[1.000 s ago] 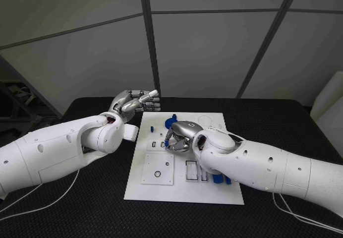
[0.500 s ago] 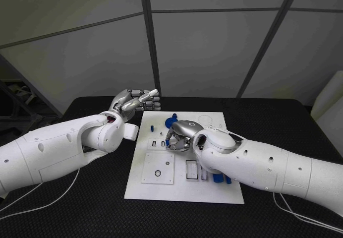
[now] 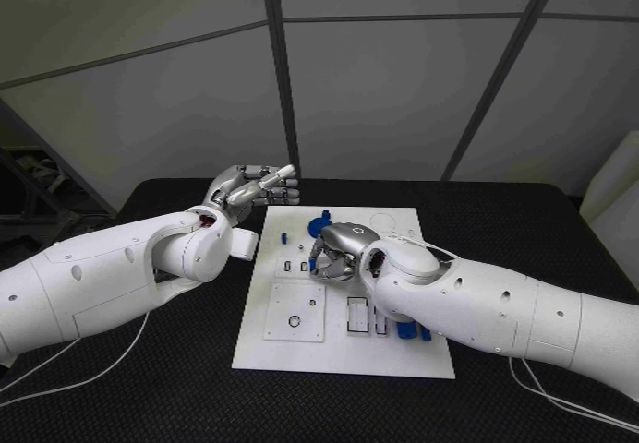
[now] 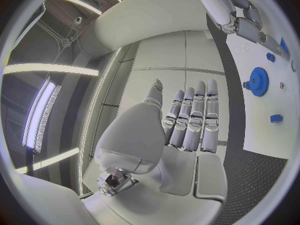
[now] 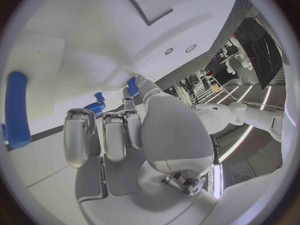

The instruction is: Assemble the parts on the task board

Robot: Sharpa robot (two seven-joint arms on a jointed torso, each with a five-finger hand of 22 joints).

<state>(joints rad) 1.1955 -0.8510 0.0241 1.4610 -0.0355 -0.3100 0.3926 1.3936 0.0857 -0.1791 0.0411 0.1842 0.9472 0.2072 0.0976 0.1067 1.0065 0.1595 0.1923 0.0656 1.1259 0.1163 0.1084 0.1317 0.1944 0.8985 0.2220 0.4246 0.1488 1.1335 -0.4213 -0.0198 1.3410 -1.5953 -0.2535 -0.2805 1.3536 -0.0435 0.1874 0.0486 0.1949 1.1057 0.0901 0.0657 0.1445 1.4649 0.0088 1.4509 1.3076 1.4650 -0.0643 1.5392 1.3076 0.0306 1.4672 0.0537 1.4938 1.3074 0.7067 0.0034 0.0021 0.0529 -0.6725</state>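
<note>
The white task board point(image 3: 349, 355) lies in the middle of the black table. On its far part stand a blue gear point(image 3: 317, 226) and a small blue peg point(image 3: 283, 236). My right hand point(image 3: 338, 252) hovers knuckles-up over the board's middle, fingers closed on a small blue piece point(image 3: 305, 267). My left hand point(image 3: 253, 189) is raised off the board's far left corner. The left wrist view shows its fingers point(image 4: 192, 120) straight and empty, with the gear point(image 4: 257, 81) beyond. A blue bar point(image 5: 17, 110) lies by the right hand point(image 5: 125, 135).
Near the board's front, a recessed square with a small ring point(image 3: 293, 316) sits beside dark slots point(image 3: 355, 316). More blue pieces point(image 3: 407, 331) lie against my right forearm. Black table point(image 3: 160, 388) surrounds the board on all sides.
The right hand has not moved over the board's middle. The left hand stays raised in the same place.
</note>
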